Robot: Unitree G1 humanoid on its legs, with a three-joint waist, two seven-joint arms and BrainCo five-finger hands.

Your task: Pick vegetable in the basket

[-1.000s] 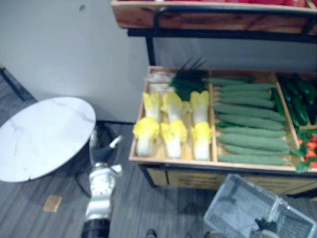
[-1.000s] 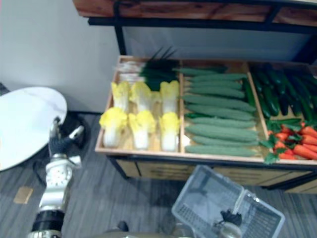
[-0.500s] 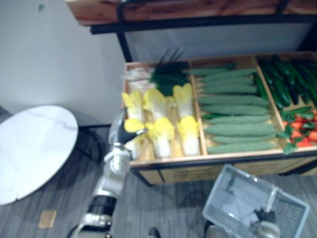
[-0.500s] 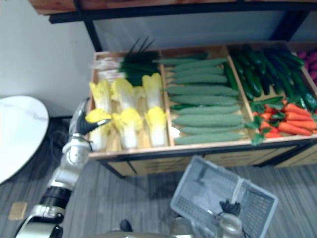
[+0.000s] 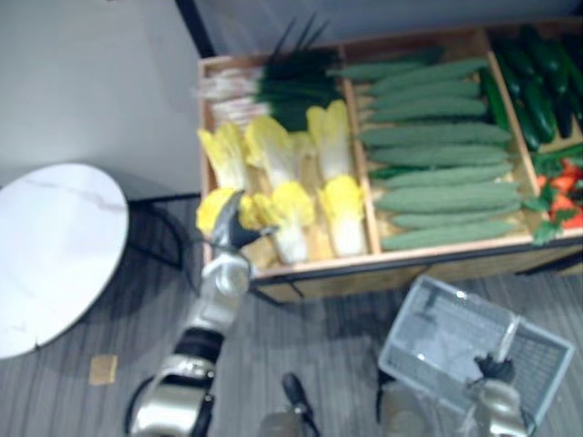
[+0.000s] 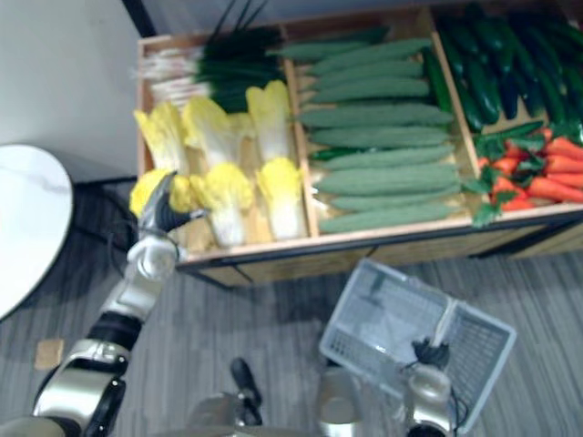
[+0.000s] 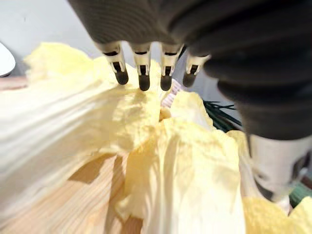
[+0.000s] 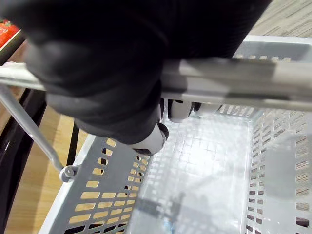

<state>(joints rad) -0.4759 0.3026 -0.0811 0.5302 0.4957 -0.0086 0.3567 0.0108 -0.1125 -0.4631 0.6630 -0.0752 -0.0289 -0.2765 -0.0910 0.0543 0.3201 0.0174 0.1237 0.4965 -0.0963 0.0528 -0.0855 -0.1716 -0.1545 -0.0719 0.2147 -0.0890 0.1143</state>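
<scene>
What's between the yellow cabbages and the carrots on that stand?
Between the cabbages and carrots lies a compartment of long green gourds, seen in both eye views.

Wooden display crate (image 5: 410,259) stood against pale wall (image 5: 91,82), split by dividers into bays.
- Left bay, rear: green onions (image 5: 273,86), white ends pointing left.
- Middle bay: pale green cucumbers (image 5: 442,164) laid crosswise, row upon row.
- Right bay: dark cucumbers (image 6: 492,82) at rear, carrots (image 6: 537,187) in front.
- Round white table (image 5: 55,255) stood left of crate, apart.
- Small tan square (image 5: 103,369) lay on grey striped floor (image 5: 310,355), near table.
</scene>
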